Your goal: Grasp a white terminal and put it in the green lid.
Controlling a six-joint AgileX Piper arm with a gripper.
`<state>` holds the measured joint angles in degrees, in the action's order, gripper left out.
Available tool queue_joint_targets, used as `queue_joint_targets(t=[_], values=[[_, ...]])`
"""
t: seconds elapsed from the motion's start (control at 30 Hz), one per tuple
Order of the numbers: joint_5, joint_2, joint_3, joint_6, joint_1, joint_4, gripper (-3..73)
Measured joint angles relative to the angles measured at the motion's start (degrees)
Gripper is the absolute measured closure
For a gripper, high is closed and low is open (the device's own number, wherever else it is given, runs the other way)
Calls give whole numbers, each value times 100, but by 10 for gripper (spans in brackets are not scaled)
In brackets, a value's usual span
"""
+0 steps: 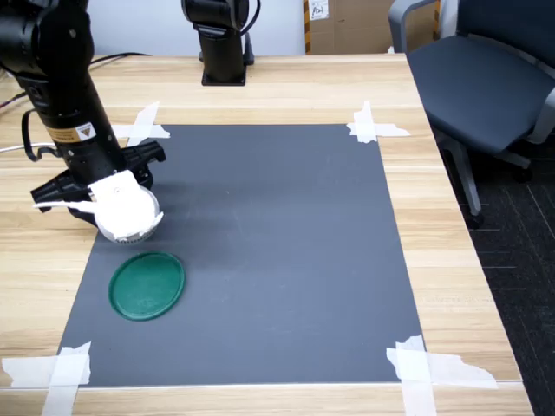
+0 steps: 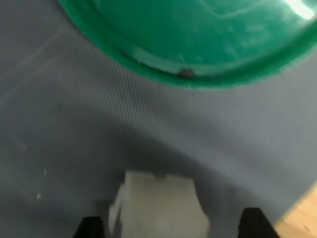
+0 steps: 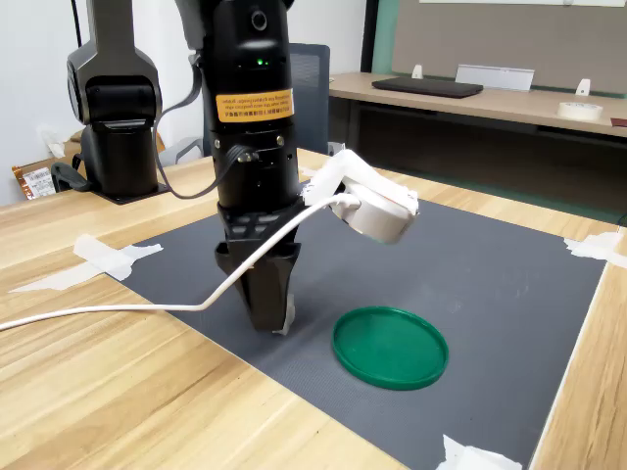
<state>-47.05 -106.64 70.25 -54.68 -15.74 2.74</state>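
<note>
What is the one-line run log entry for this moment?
claw: low on mat, around small white plastic terminal | round green plastic lid: empty, beside

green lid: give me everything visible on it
The green lid is a flat round disc, dark green, plastic by its sheen, with a low raised rim. It lies flat and rim-up on the dark grey mat, near the mat's corner at the first exterior view's lower left. It looks empty in both exterior views. A small dark nick or speck sits on the rim in the wrist view. Nothing touches it but the mat; the hand stands beside it, apart.
</note>
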Motion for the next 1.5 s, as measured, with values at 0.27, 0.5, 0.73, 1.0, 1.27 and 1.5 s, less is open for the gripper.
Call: queue_joint_targets(t=[0.27,0.5,0.73,1.0,1.27,1.5], values=[[71,-170,23,0,0,100,165],[38,-174,34,0,0,157,213],[28,-168,34,7,0,238,402],[5,86,54,73,0,238,400],[-567,145,680,218,0,384,400],[-876,145,1382,261,46,577,400]])
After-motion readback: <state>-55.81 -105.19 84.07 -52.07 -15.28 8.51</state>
